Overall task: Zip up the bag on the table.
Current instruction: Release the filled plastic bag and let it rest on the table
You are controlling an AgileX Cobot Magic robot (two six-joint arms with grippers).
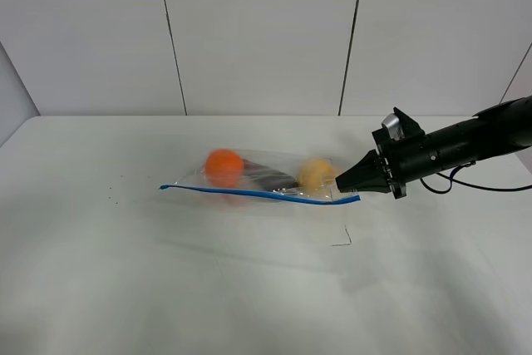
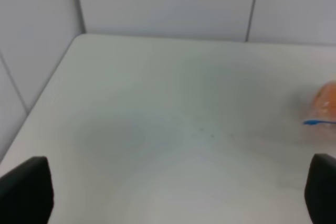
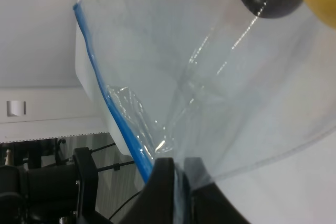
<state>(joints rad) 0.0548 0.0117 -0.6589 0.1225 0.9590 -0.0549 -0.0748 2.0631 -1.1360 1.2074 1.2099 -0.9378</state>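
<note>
We see the bag [image 1: 274, 170] as clear, glossy, wrinkled plastic; its zipper strip [image 1: 258, 194] is smooth blue plastic. The table [image 1: 249, 288] looks matt and smooth.

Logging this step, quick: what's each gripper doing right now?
Left gripper: open, holding nothing.
Right gripper: shut on one end of the bag.

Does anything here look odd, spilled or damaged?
Nothing spilled. A thin bent dark scrap lies on the table near the bag, whose film is crumpled where the right gripper pinches it.
</note>
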